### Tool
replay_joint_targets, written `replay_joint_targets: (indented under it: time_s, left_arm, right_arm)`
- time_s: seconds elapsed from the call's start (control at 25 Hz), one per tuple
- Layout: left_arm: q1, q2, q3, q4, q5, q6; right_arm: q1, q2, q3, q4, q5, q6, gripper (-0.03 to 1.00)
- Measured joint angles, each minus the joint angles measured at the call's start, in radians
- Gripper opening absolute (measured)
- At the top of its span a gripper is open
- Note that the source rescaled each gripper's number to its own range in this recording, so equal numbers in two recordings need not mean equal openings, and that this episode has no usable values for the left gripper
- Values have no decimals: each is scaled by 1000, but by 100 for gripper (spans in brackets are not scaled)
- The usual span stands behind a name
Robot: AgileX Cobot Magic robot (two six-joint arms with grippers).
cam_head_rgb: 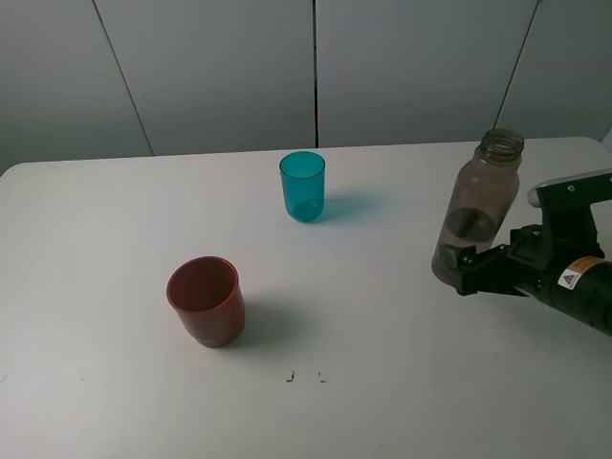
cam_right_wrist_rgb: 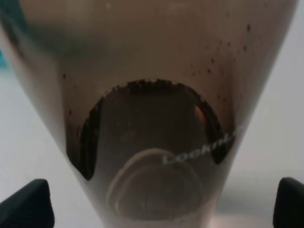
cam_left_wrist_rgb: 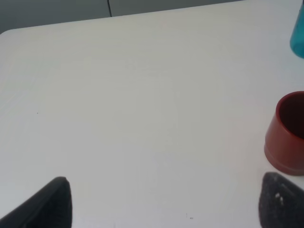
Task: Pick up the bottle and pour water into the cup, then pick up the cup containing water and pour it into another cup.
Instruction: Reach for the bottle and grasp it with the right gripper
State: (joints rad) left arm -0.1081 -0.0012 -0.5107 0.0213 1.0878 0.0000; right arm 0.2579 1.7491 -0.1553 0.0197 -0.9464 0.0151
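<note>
Two dark fingers (cam_left_wrist_rgb: 47, 204) of the left claw (cam_left_wrist_rgb: 164, 204) appear at the edges of the left wrist view. They stand wide apart, with only bare white worktop (cam_left_wrist_rgb: 142, 95) between them, so this claw holds nothing. Near one of these fingers stands the red-brown cup (cam_left_wrist_rgb: 287, 135), upright and with its mouth open.

In the high view the same red-brown cup stands in the front left part of the worktop, and it looks empty. A little to the right of it, near the front edge, a few small dark marks (cam_head_rgb: 290, 376) lie on the white surface. Further back, about in the middle, stands the teal cup (cam_head_rgb: 302, 186), upright, slimmer than the red-brown one and well apart from it. Behind the worktop rises a grey panelled wall (cam_head_rgb: 220, 67).

On the right side is the bottle (cam_head_rgb: 478, 206), smoky and translucent, without cap, with something dark in its lower part. It is well apart from both cups. The right claw (cam_right_wrist_rgb: 159, 202) reaches in from the right edge at the level of the bottle's base. In the right wrist view the bottle fills the space between the two finger tips (cam_right_wrist_rgb: 28, 204), but a gap shows on each side. The jaws are spread wide and do not clamp it. Whether the bottle's base rests fully on the worktop, one cannot tell.
</note>
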Motion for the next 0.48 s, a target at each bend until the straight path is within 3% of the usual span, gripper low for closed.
replay_joint_targets:
  time_s: [0.48]
  left_arm:
    - [0,0,0,0,0,0]
  right_arm:
    - [0,84,-41,-20,-112,6,99]
